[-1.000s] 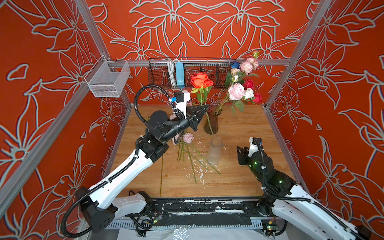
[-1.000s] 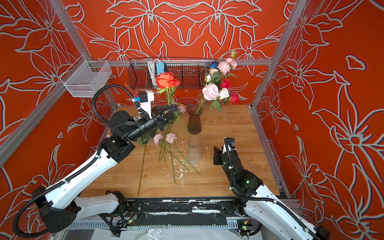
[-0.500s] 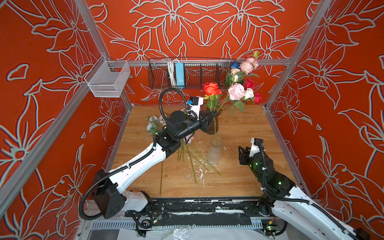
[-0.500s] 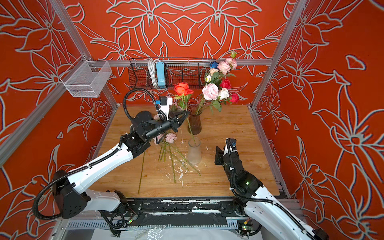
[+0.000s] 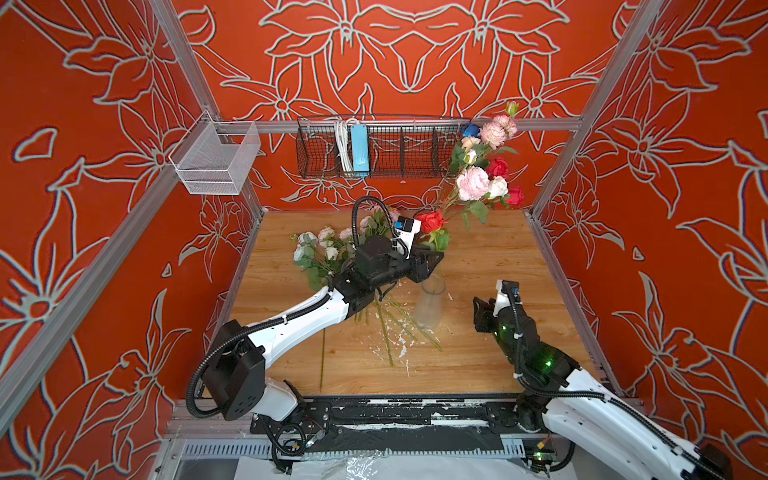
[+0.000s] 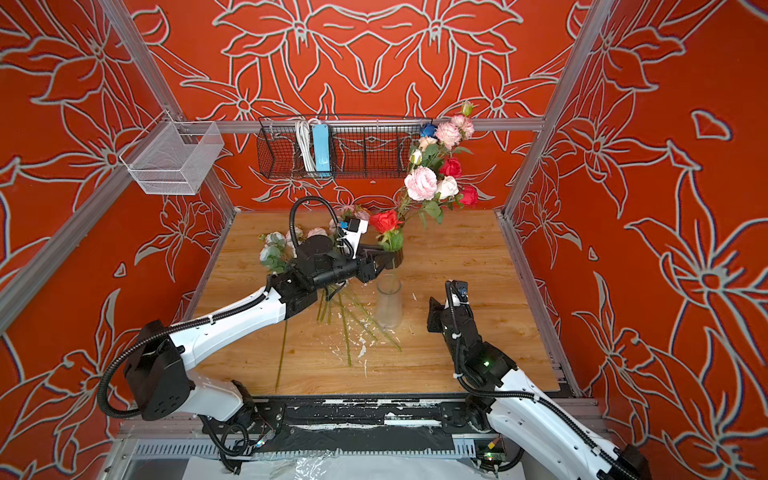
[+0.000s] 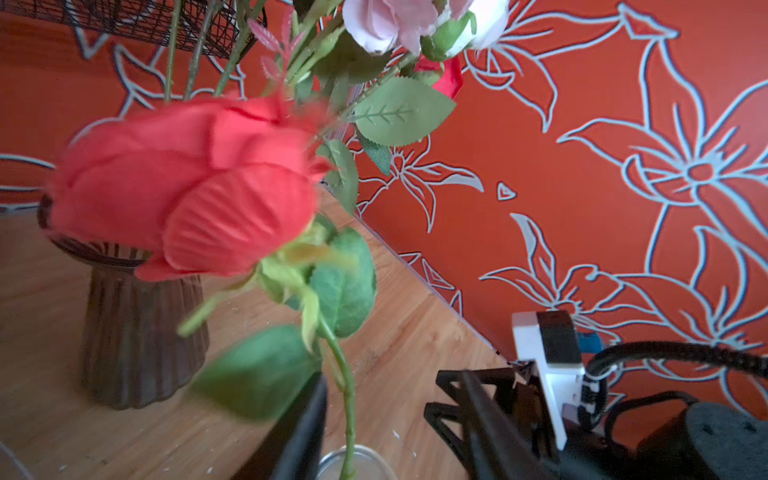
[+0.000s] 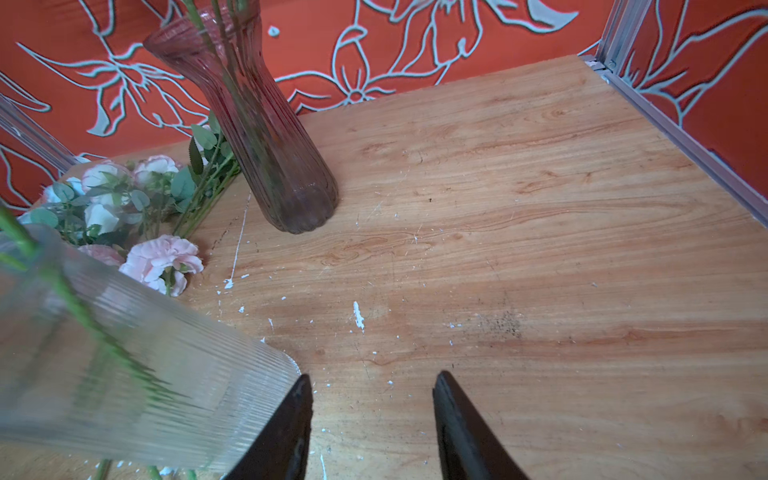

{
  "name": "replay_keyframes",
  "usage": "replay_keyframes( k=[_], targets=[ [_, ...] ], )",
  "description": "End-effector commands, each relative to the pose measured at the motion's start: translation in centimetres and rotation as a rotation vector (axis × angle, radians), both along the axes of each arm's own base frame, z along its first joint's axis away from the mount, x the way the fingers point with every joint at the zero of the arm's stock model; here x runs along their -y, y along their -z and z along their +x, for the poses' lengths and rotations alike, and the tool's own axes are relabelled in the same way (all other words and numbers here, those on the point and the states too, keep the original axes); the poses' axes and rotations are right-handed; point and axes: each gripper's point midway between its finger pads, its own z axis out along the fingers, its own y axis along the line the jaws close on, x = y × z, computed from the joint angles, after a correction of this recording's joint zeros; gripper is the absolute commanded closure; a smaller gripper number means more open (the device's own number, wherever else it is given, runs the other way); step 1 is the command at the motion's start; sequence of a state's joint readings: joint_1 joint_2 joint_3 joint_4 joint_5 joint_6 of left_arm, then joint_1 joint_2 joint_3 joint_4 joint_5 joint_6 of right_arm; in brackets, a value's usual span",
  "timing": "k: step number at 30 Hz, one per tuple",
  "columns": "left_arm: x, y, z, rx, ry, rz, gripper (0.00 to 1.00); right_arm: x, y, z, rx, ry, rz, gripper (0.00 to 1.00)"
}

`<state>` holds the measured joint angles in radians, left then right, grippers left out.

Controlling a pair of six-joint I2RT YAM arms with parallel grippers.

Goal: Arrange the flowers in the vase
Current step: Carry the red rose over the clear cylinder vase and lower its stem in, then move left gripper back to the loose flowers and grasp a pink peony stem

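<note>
Rose [image 5: 431, 220] stem inside clear vase [image 5: 428, 309] rim, right gripper [image 8: 371, 380] nearby

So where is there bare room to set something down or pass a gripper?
Free: the table's wood right of the clear vase and brown vase, out to the right wall, around the right gripper; also the front strip between the stems and that arm. Crowded: back-left, where loose flowers lie, stems fanning under the left arm toward the clear vase.
</note>
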<state>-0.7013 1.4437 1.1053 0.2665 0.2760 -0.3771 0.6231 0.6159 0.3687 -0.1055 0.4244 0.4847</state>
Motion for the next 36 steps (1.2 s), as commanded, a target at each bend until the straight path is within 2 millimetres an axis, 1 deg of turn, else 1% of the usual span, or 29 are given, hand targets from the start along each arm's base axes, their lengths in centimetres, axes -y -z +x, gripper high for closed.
replay_keyframes(
  k=[1, 2, 4, 7, 8, 10, 12, 13, 14, 15, 17, 18, 19, 21, 23, 24, 25, 29, 31, 34, 36],
  targets=[
    [-1.5, -2.5, -1.2, 0.023, -0.023, 0.007, 0.3, -1.5, -1.0, -0.2, 0.054, -0.089, 0.067, 0.49],
    [-2.2, -2.6, -1.6, 0.023, -0.039, 0.019, 0.27, -2.2, -1.5, -0.5, 0.074, -0.135, 0.091, 0.48],
    [-3.8, -2.5, -1.9, 0.017, -0.097, 0.039, 0.24, -3.3, -2.5, -1.1, 0.118, -0.213, 0.132, 0.46],
    [-7.1, -2.0, -2.3, 0.008, -0.228, 0.073, 0.2, -4.4, -4.5, -2.6, 0.2, -0.32, 0.188, 0.44],
    [-8.6, -1.8, -2.2, 0.0, -0.3, 0.082, 0.19, -4.5, -5.0, -3.0, 0.226, -0.339, 0.197, 0.44],
    [-11.9, -0.4, -1.8, -0.052, -0.462, 0.112, 0.17, -4.7, -6.0, -3.8, 0.274, -0.38, 0.224, 0.42],
    [-15.2, 2.2, -1.4, -0.134, -0.612, 0.155, 0.15, -5.1, -6.8, -4.6, 0.318, -0.428, 0.243, 0.4],
    [-16.4, 3.4, -1.2, -0.183, -0.661, 0.161, 0.14, -5.2, -6.9, -4.8, 0.327, -0.439, 0.247, 0.4],
    [-17.7, 5.2, -0.9, -0.259, -0.708, 0.161, 0.14, -5.0, -7.1, -4.9, 0.337, -0.436, 0.249, 0.4],
    [-18.8, 7.3, -0.6, -0.347, -0.735, 0.155, 0.14, -4.8, -6.9, -4.8, 0.335, -0.419, 0.244, 0.4],
    [-20.2, 10.9, -0.1, -0.511, -0.758, 0.113, 0.15, -3.8, -6.4, -4.2, 0.332, -0.354, 0.23, 0.4],
    [-20.6, 12.6, 0.1, -0.586, -0.767, 0.091, 0.17, -3.2, -6.2, -4.0, 0.33, -0.318, 0.226, 0.4],
    [-20.7, 13.7, 0.4, -0.63, -0.754, 0.076, 0.19, -2.7, -6.0, -3.8, 0.329, -0.29, 0.224, 0.41],
    [-20.2, 15.4, 1.2, -0.681, -0.721, 0.061, 0.28, -2.0, -5.6, -3.7, 0.33, -0.246, 0.223, 0.4],
    [-19.5, 16.5, 1.9, -0.702, -0.695, 0.059, 0.37, -1.7, -5.5, -3.6, 0.332, -0.229, 0.222, 0.41],
    [-18.9, 16.9, 2.2, -0.711, -0.672, 0.05, 0.4, -1.6, -5.4, -3.5, 0.329, -0.221, 0.218, 0.41],
    [-18.4, 17.1, 2.5, -0.722, -0.654, 0.037, 0.41, -1.5, -5.4, -3.5, 0.327, -0.216, 0.216, 0.41],
    [-16.0, 19.3, 3.5, -0.827, -0.582, -0.017, 0.41, -1.0, -5.0, -3.2, 0.316, -0.184, 0.205, 0.41],
    [-15.1, 20.1, 4.0, -0.865, -0.556, -0.032, 0.42, -0.8, -4.9, -3.2, 0.313, -0.171, 0.204, 0.42],
    [-13.7, 21.9, 4.3, -0.928, -0.528, -0.078, 0.43, -0.6, -4.8, -3.1, 0.308, -0.157, 0.2, 0.42],
    [-12.3, 23.0, 4.4, -0.964, -0.489, -0.092, 0.45, -0.4, -4.7, -3.0, 0.304, -0.144, 0.195, 0.42]
  ],
)
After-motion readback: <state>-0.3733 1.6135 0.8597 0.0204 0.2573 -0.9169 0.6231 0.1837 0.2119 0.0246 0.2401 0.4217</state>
